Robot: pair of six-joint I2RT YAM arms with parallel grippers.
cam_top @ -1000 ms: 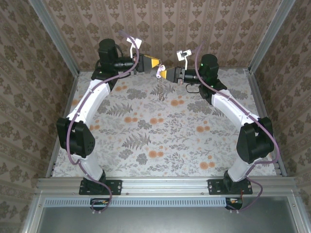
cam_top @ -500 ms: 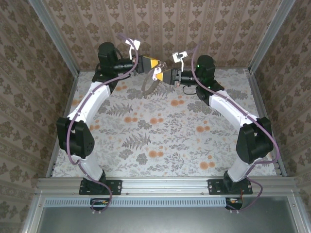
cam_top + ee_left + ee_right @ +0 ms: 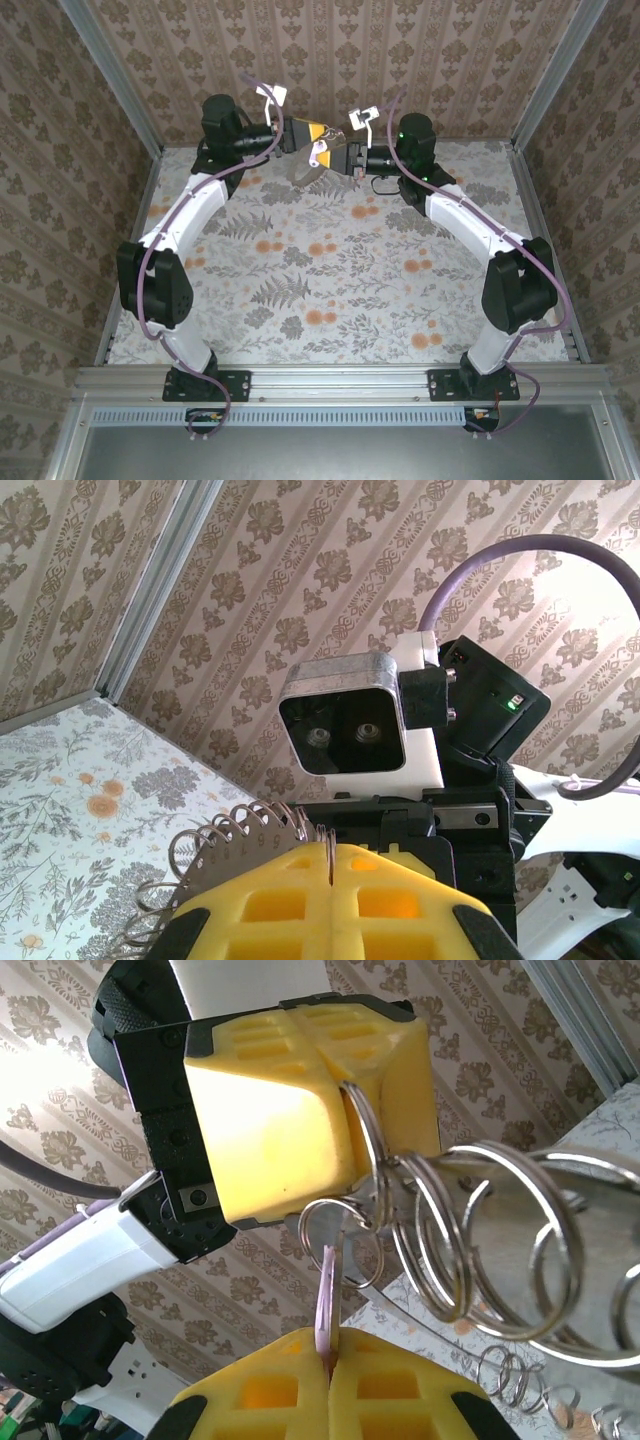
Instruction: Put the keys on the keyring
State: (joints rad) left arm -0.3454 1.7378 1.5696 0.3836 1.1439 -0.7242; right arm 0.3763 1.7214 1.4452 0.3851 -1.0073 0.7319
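The keyring (image 3: 480, 1230) is a curved flat grey band with steel rings along its edge. My left gripper (image 3: 330, 852) is shut on one ring, held in the air at the back of the table. In the top view the left gripper (image 3: 316, 131) meets the right gripper (image 3: 333, 155) tip to tip, and the keyring (image 3: 304, 176) hangs beneath them. My right gripper (image 3: 328, 1338) is shut on the lilac head of the key (image 3: 327, 1295). The key's tip sits at a small ring (image 3: 340, 1245) next to the left gripper's yellow fingers (image 3: 290, 1120).
The floral tablecloth (image 3: 330, 280) spreads under both arms. Patterned walls close in the back and sides, with metal corner posts (image 3: 115, 90). More loose rings (image 3: 520, 1380) trail low at the right of the right wrist view.
The right gripper has moved left and closer to the left gripper. The hanging rings have swung from straight down to the left.
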